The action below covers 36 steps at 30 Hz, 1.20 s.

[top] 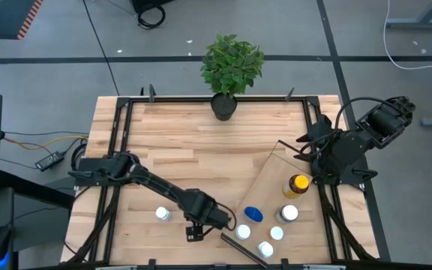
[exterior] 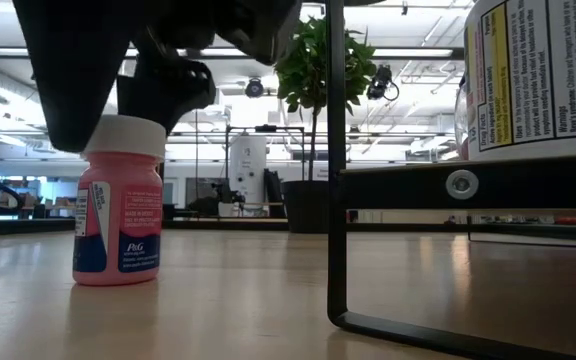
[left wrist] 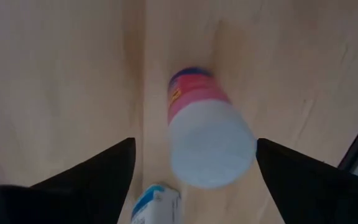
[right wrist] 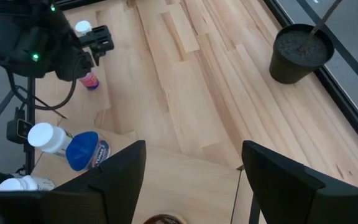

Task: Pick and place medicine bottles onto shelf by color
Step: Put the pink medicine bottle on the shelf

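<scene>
A pink bottle with a white cap (left wrist: 210, 140) stands upright on the table (exterior: 120, 205). My left gripper (left wrist: 195, 142) hovers open right above it, one finger on either side, not touching. In the high view this gripper (top: 194, 231) hides the bottle. Several bottles stand on the slanted shelf (top: 276, 169): an amber one with a yellow cap (top: 297, 185), a blue-capped one (top: 253, 214) and white-capped ones (top: 289, 214). Another white-capped bottle (top: 162, 214) stands on the table to the left. My right gripper (right wrist: 193, 144) waits open over the shelf's far end (top: 306, 150).
A potted green plant (top: 231, 71) stands at the table's far edge. The shelf's black metal frame (exterior: 336, 170) rises just right of the pink bottle. A black frame runs around the tabletop (top: 118, 135). Bare planks lie across the table's middle (top: 201, 150).
</scene>
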### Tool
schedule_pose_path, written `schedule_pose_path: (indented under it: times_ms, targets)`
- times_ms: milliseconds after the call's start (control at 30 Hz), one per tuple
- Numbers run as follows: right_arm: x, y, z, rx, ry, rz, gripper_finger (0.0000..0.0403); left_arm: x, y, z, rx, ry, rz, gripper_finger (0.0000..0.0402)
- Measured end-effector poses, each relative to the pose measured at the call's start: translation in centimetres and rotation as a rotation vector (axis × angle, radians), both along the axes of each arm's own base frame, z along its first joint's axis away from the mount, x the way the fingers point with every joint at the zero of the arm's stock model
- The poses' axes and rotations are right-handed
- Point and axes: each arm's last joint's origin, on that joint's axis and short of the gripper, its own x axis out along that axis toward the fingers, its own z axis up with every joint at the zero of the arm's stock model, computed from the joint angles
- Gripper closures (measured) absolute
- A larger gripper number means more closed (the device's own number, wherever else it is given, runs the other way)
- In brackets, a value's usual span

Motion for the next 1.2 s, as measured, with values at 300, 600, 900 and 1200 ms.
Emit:
schedule_pose_path:
  times_ms: [300,600,900,1200]
  targets:
    - [0.0,0.0,0.0,0.006,-0.001,-0.006,0.0131,0.9,-0.1,-0.1,-0.040,-0.082,-0.008,0.0103]
    - [0.0,0.0,0.0,0.031,-0.006,-0.031,0.0131,1.4,1.3,-0.1,-0.041,-0.080,-0.074,0.0212]
    - [0.0,0.0,0.0,0.038,-0.013,-0.048,0.0131,2.0,2.9,-0.1,-0.064,-0.073,-0.082,0.0205]
    - [0.0,-0.1,0.0,0.048,-0.025,-0.075,0.0131,3.0,5.8,-0.1,-0.061,-0.092,-0.129,0.0240]
